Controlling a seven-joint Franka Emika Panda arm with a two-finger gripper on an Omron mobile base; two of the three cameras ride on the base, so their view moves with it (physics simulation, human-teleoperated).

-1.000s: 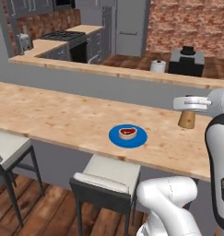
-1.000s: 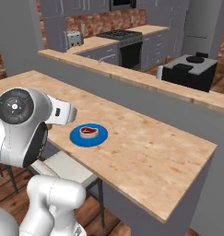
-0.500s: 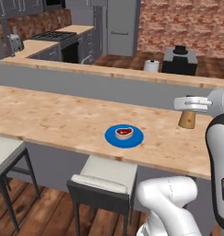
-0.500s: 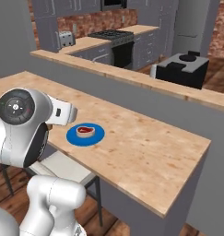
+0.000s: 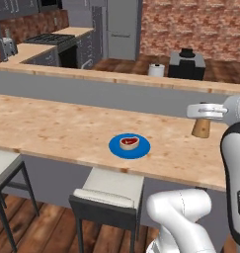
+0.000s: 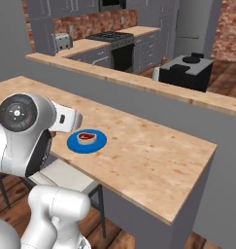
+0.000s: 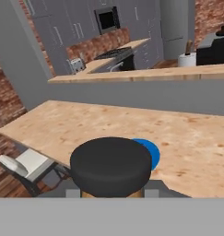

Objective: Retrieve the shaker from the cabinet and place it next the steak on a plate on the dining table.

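Note:
My gripper (image 5: 204,114) is shut just below the dark cap of the tan shaker (image 5: 201,127), which hangs above the right part of the wood-grain dining table (image 5: 52,123). The blue plate (image 5: 130,146) lies to its left near the table's front edge, with the steak (image 5: 129,143) on it. From the right base view the plate (image 6: 87,141) and steak (image 6: 86,137) sit just past my arm on the table (image 6: 153,155). In the hand view the shaker's black cap (image 7: 111,166) sits close up, with the plate (image 7: 151,153) partly hidden behind it.
Two stools (image 5: 111,190) (image 5: 5,165) stand under the table's front edge. A raised grey ledge (image 5: 116,76) backs the table, with a black appliance (image 5: 186,64) and a paper roll (image 5: 156,70) beyond. Grey cabinets (image 7: 81,18), a stove and a toaster (image 5: 9,47) stand far back.
The whole picture has shifted in both base views, so the base has moved along the table. The shaker stays in the shut gripper, and the arm's pose is unchanged.

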